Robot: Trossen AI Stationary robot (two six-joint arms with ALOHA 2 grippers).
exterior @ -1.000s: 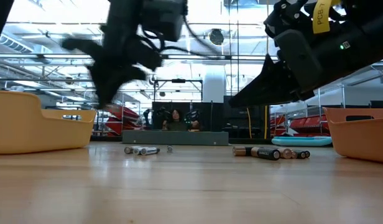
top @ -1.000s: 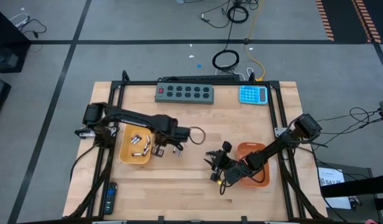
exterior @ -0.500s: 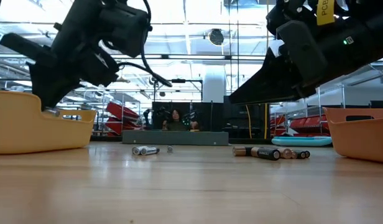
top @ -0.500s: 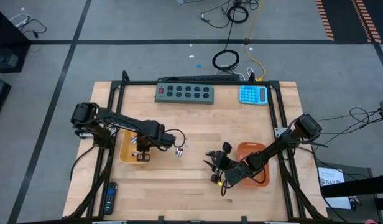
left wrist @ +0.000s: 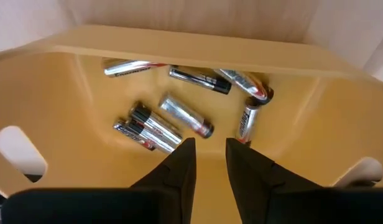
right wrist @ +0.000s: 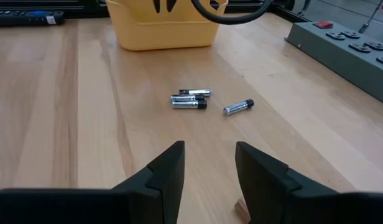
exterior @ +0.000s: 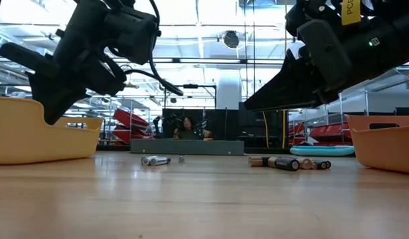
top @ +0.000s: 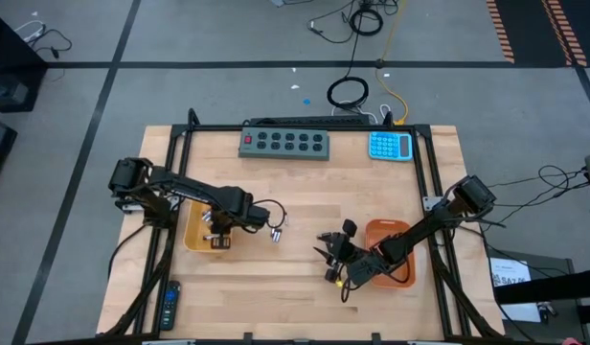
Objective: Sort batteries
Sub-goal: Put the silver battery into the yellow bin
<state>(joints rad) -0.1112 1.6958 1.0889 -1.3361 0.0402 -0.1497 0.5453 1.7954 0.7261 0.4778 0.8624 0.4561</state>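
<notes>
My left gripper (top: 212, 230) hangs over the yellow tray (top: 192, 237) at the table's left, fingers pointing down into it and slightly open, with nothing between them (left wrist: 209, 144). Several silvery and dark batteries (left wrist: 185, 116) lie on the tray's floor. My right gripper (top: 324, 255) hovers open (right wrist: 209, 146) above the table beside the orange tray (top: 396, 230), pointing toward the left. Four loose batteries (right wrist: 190, 99) lie on the wood between it and the yellow tray (right wrist: 160, 31). The low view shows more batteries (exterior: 277, 162) lying on the table farther back.
A grey power strip (top: 284, 143) and a blue calculator (top: 390, 146) lie along the far edge. A black remote (top: 170, 305) sits at the near left corner. Black frame rails border the table. Open wood lies between the two trays. A person (exterior: 188, 124) sits far behind.
My left gripper has swung from the table's middle toward the left edge and now stands over the yellow tray, tipped down into it. A silvery cell that showed at its fingertips half a second ago no longer shows there. The right arm has kept still.
</notes>
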